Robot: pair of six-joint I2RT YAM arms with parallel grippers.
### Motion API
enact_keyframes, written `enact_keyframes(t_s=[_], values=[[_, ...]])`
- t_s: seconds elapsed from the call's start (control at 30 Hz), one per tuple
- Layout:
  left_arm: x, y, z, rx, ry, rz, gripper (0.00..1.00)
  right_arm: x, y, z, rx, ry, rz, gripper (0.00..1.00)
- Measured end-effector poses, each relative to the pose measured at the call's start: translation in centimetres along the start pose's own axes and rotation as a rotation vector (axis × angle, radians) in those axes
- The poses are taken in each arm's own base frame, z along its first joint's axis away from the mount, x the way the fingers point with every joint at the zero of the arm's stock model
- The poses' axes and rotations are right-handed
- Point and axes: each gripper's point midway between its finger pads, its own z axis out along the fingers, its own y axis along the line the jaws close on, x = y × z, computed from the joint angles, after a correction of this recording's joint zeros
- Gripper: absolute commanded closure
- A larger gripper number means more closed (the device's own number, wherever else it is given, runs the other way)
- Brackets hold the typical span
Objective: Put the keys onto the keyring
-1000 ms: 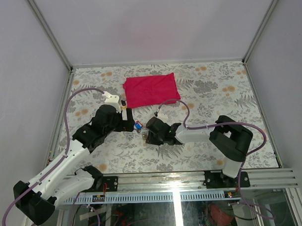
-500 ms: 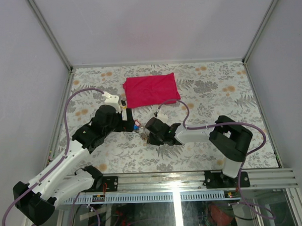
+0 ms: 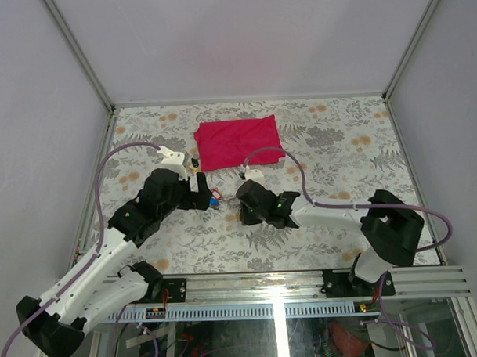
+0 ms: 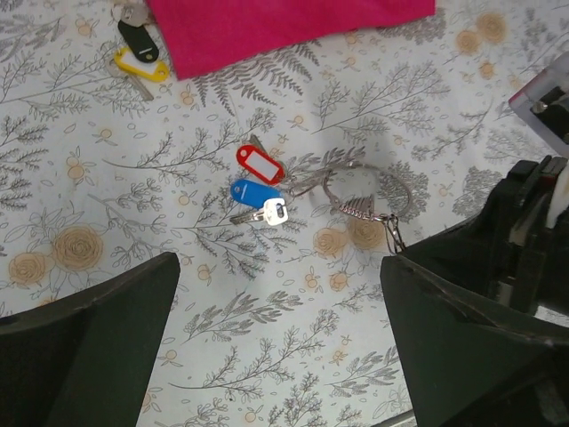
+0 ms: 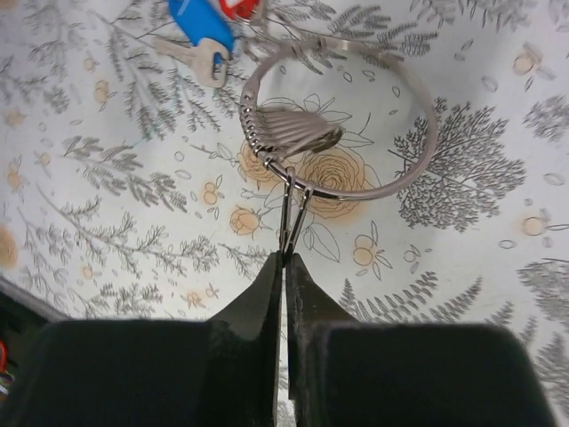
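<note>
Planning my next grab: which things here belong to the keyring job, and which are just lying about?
Job in hand:
keyring, pinched by its small wire loop in the right gripper
blue-tagged key
red-tagged key
black-tagged key
yellow-tagged key

Lying about:
red cloth
floral table cover

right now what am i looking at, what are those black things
Two robot arms are bolted to a table. One picture looks down from above; the other two come from cameras on each arm's wrist, so the black shapes are its own fingers. On the table lie a red cloth, keys with red and blue tags, two more by the cloth, and a key ring. The right gripper is pinched shut on the ring's clip. The left gripper is wide open, holding nothing.
</note>
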Motion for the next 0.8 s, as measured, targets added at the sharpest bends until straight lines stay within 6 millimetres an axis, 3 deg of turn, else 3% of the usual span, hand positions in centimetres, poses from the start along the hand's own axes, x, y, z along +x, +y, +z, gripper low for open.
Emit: enact_keyframes(t_s=[0.4,0.7,0.8], values=[[-2.5,-2.5,-3.1,0.193,-0.195,0.018,0.0,-2.0,0.5,-7.3,-0.12,0.025,-0.472,1.0],[-4.3,-6.5,-6.5,0.482,-0.43,0.086,0.02,-4.7,3.2,-14.5,-0.274,-0.012,-0.683,1.0],[-5.1,-8.2,-7.7,0.582,-0.476,0.126,0.05,-5.2,3.5,-15.9,-0.293,-0.02,-0.721,1.0]])
